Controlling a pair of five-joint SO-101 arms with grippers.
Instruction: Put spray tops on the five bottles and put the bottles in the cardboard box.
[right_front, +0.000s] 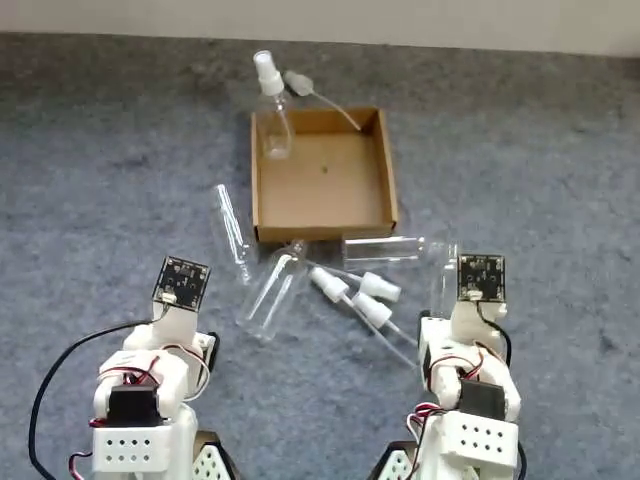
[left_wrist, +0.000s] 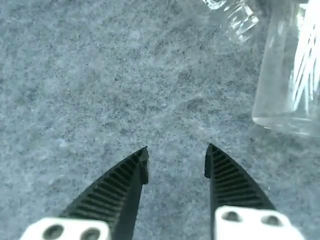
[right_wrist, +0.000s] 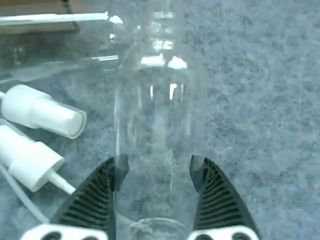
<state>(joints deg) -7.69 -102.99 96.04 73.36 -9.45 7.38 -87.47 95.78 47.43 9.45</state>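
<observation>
My right gripper (right_wrist: 156, 172) is shut on a clear bottle (right_wrist: 157, 100) without a top. Its fingers press both sides of the bottle (right_front: 443, 280), which lies near the box's near right corner. My left gripper (left_wrist: 176, 162) hangs open over bare carpet, with another clear bottle (left_wrist: 290, 75) just beyond it. The cardboard box (right_front: 385, 170) holds one bottle inside. That bottle, with a spray top (right_front: 272, 110), stands in its far left corner. Three loose spray tops (right_front: 365, 295) lie between the box and my right arm.
Two more topless bottles lie in front of the box, one slim bottle (right_front: 232, 232) at the left and one (right_front: 385, 248) along the front wall. A further spray top with tube (right_front: 305, 85) rests behind the box. Grey carpet covers the table.
</observation>
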